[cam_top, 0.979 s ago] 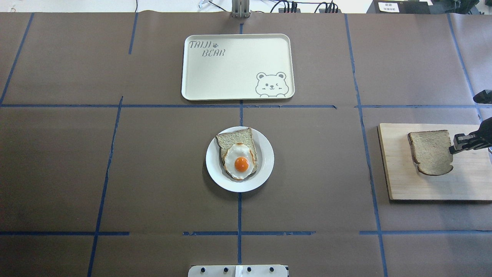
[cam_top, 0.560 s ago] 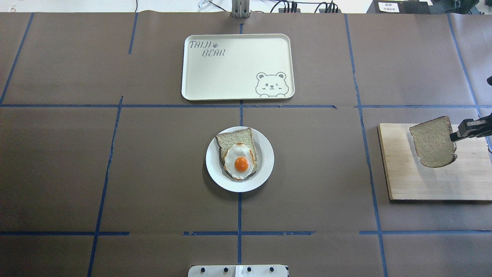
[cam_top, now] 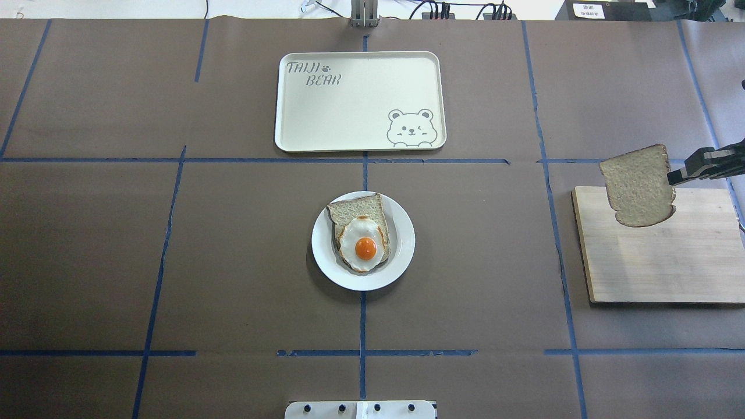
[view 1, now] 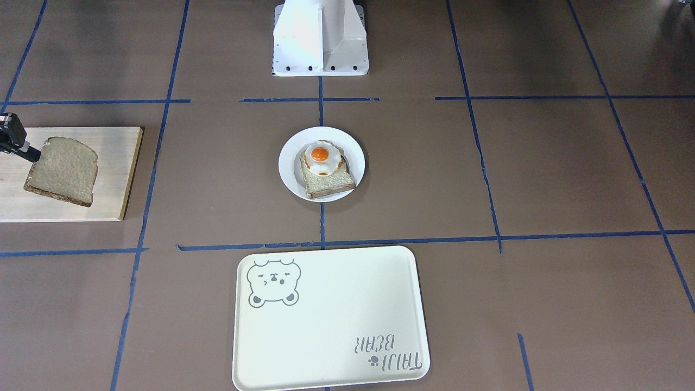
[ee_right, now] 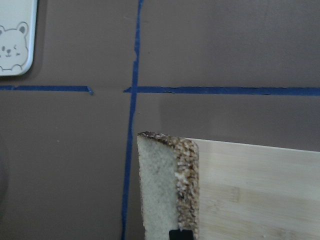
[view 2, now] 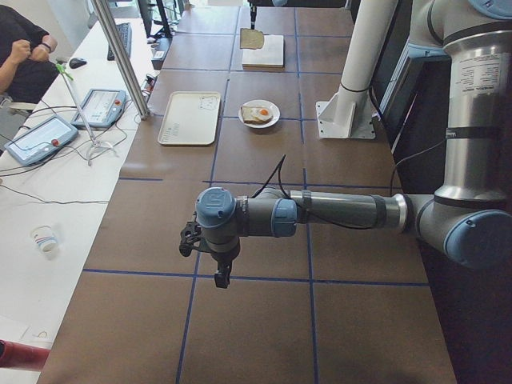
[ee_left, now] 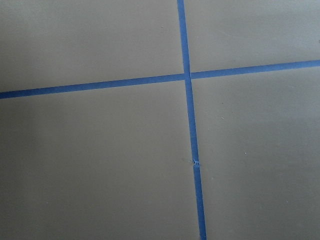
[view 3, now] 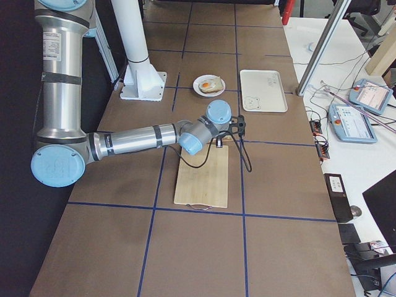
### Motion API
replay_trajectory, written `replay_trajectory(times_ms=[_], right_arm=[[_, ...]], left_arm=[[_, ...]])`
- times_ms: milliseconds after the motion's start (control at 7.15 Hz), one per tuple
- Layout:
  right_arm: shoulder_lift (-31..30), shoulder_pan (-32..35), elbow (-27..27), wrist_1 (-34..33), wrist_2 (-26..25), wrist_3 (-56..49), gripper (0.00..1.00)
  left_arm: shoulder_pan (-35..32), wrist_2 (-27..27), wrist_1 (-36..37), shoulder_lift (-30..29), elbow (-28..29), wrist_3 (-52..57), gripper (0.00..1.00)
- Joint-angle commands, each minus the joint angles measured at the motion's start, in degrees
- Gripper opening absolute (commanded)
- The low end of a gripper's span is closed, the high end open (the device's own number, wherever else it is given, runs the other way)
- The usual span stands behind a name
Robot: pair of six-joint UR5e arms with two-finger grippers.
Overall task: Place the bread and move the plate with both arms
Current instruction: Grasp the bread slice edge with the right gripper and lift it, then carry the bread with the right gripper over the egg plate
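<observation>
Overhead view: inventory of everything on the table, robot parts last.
table: 1, brown with blue tape grid, under everything
tray: 1, cream with a bear drawing, far centre, nothing on it
plate: 1, white, table centre
egg-topped slice: 1, pale crumb with white-and-orange egg, on the plate
wooden board: 1, light wood, robot's right side
bread: 1, pale with dark crust, held above the board's far edge
right arm: 1, silver-grey, over the board
right gripper: 1, black, shut on the bread's edge
left arm: 1, silver-grey, over bare table
left gripper: 1, black, opening cannot be told
</observation>
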Motion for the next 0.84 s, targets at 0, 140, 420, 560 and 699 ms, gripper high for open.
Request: replay_trajectory(times_ms=[0, 140, 420, 560, 699], right_arm=[[8.65, -0.19, 0.58, 0.31, 3.33, 9.88, 0.00], [13.66, -3.07, 0.75, 0.40, 3.09, 14.20, 0.00], [23.59, -11.23, 0.92, 1.70, -1.96, 26.12, 0.00], [25.04, -17.45, 0.75, 7.98, -9.75, 34.11, 0.00], [24.96, -24.82, 0.31, 14.74, -20.01, 38.72, 0.00]], left_arm=[[0.00, 0.02, 0.00, 0.01, 0.00, -0.01, 1.00], [-0.09, -0.06, 0.00, 0.10, 0.00, -0.01, 1.00], [0.00, 0.11, 0.09, 0.01, 0.52, -0.01, 1.00], [0.00, 0.11, 0.09, -0.16, 0.87, -0.01, 1.00], [0.00, 0.20, 0.09, -0.25, 1.14, -0.01, 1.00]])
